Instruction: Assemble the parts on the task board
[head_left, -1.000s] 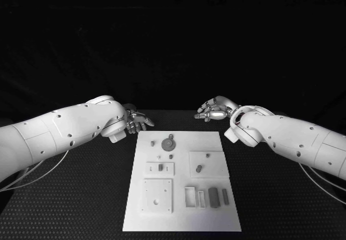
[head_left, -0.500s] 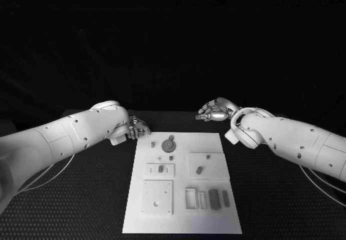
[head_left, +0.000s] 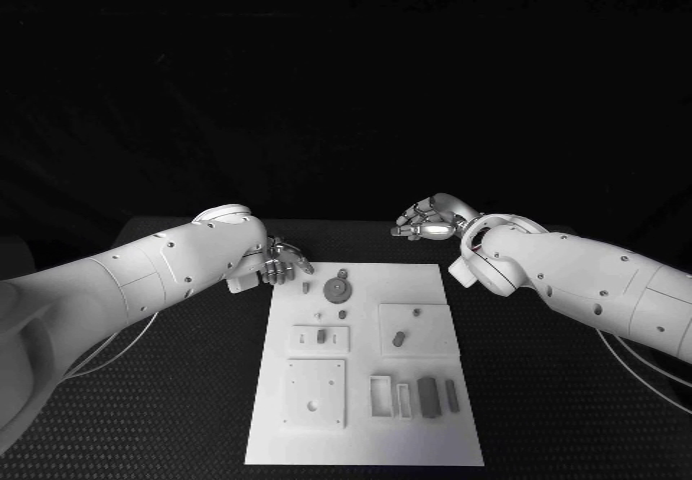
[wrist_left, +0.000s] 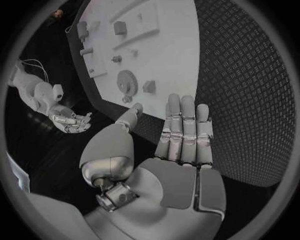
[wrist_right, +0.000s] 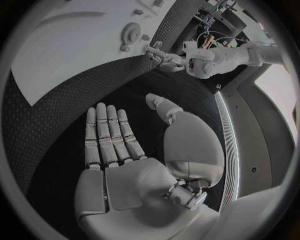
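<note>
Likely light, stiff and slick, the gear (head_left: 336, 290) on the task board (head_left: 281, 440) wants pinching by its rim; my left hand (head_left: 283, 262) and right hand (head_left: 427, 222) are spread, holding nothing.

The left hand (head_left: 280, 262) is half hidden behind its own arm; the parts (head_left: 338, 288) on the board (head_left: 433, 420) are small but can be made out.

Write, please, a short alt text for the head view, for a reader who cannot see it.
A white task board lies on a black table, with small grey parts on it. The left hand hovers at its far left corner; the right hand hangs open beyond its far right corner.
</note>
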